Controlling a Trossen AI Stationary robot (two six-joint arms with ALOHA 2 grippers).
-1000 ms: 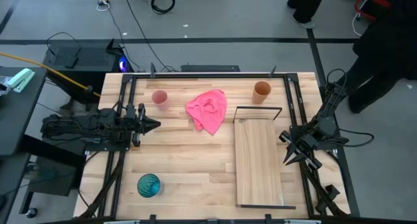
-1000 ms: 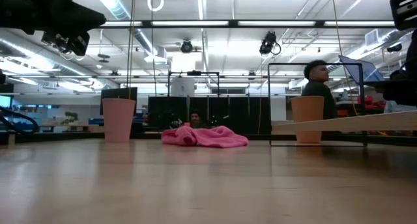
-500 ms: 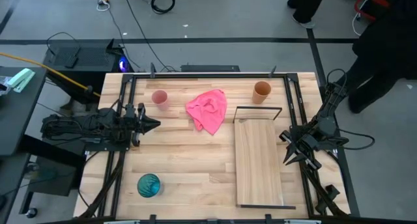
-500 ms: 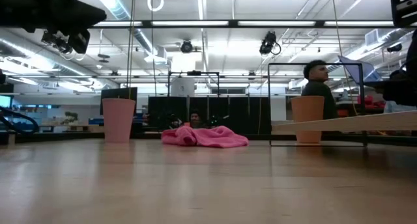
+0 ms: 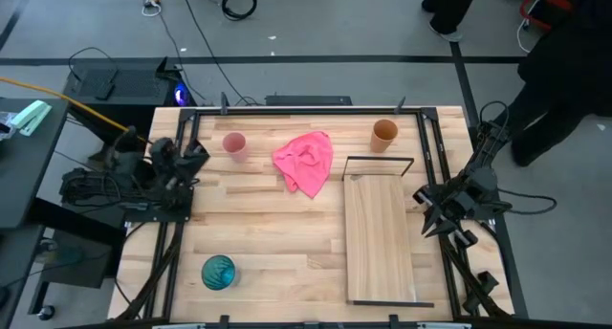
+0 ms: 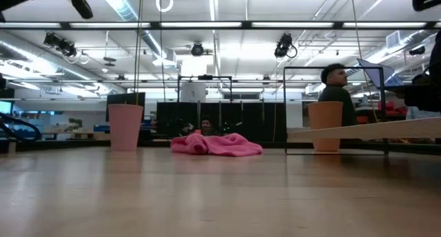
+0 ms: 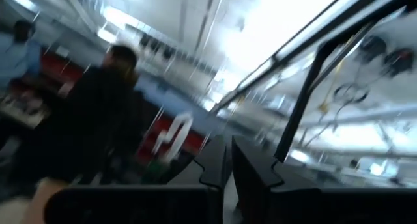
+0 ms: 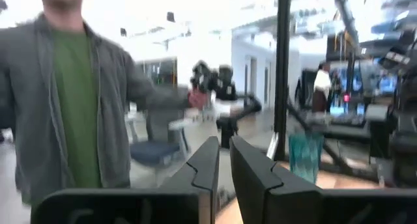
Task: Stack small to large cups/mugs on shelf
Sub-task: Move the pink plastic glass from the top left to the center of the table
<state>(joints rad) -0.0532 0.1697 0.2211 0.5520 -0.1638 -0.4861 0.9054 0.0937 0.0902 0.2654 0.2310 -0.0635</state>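
Since half a second ago your left gripper (image 5: 198,151) swung up and back from the small pale pink handleless cup (image 5: 233,143), jaws seemingly together. Right gripper (image 5: 429,217) waits beside the light wooden shelf (image 5: 379,238), jaws slightly open. Nothing's grasped; open, then approach.

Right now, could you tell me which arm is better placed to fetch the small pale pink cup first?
Probably left: its claw is raised but nearer the small pale pink cup, while the right claw waits beyond the light wooden shelf board.
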